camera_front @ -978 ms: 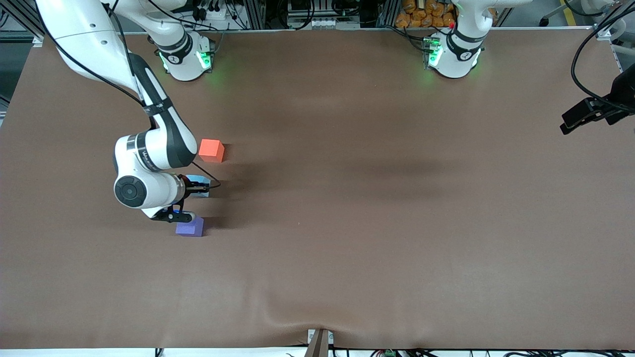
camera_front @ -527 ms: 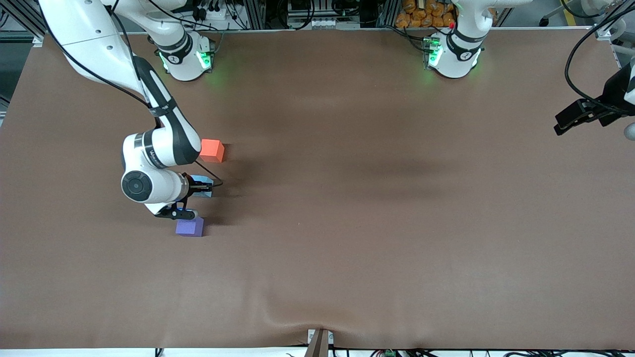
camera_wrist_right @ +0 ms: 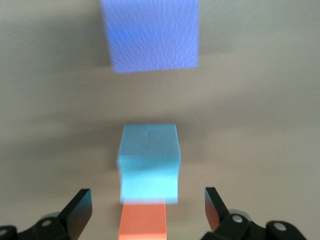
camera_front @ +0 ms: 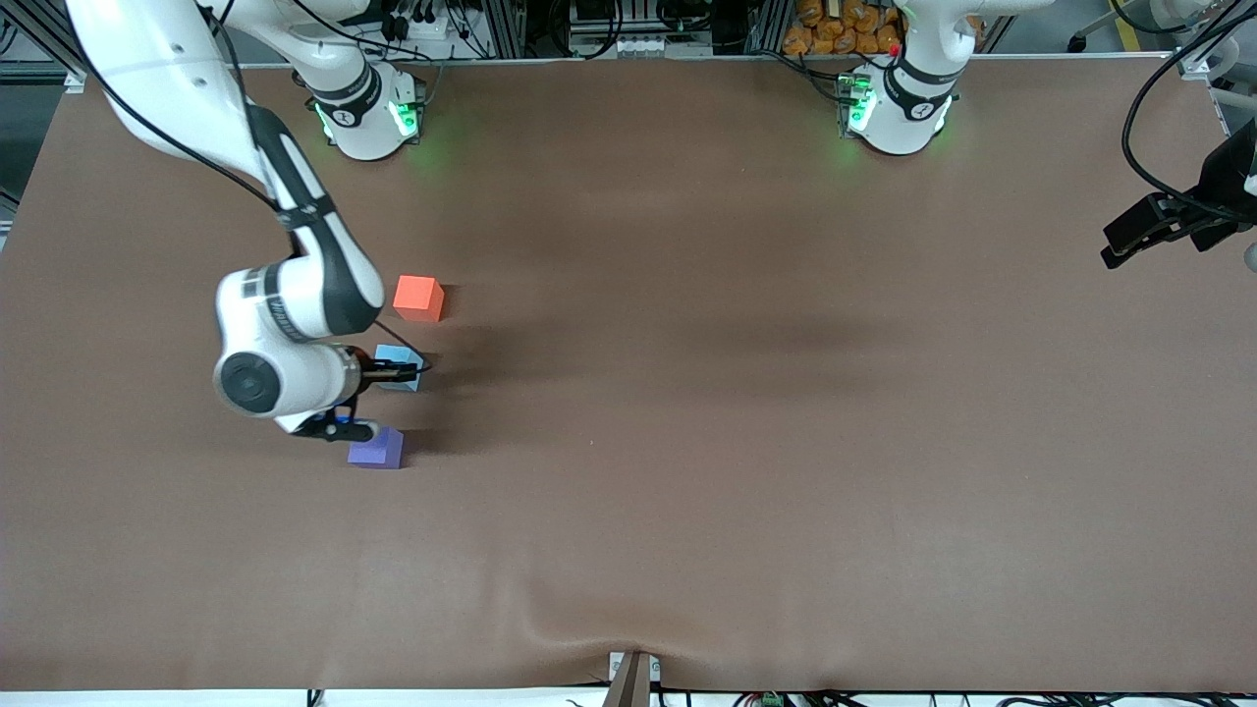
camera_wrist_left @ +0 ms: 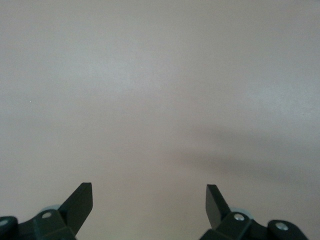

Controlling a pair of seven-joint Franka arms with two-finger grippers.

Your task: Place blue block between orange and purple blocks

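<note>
The blue block (camera_front: 398,365) rests on the table between the orange block (camera_front: 418,298) and the purple block (camera_front: 376,449), the three in a rough line. My right gripper (camera_front: 383,373) hovers just over the blue block, open and empty. In the right wrist view the purple block (camera_wrist_right: 150,35), the blue block (camera_wrist_right: 149,165) and the orange block (camera_wrist_right: 144,222) line up, and the right gripper (camera_wrist_right: 148,210) has wide jaws holding nothing. My left gripper (camera_front: 1129,241) waits at the left arm's end of the table; the left wrist view shows it (camera_wrist_left: 150,200) open over bare table.
The brown table cover (camera_front: 687,442) stretches wide around the blocks. The two arm bases (camera_front: 363,113) (camera_front: 899,108) stand along the table edge farthest from the front camera. A small bracket (camera_front: 633,678) sits at the nearest edge.
My right hand has drawn back toward the right arm's end of the table, uncovering more of the blue block, which stays on the table. The left gripper shifted slightly.
</note>
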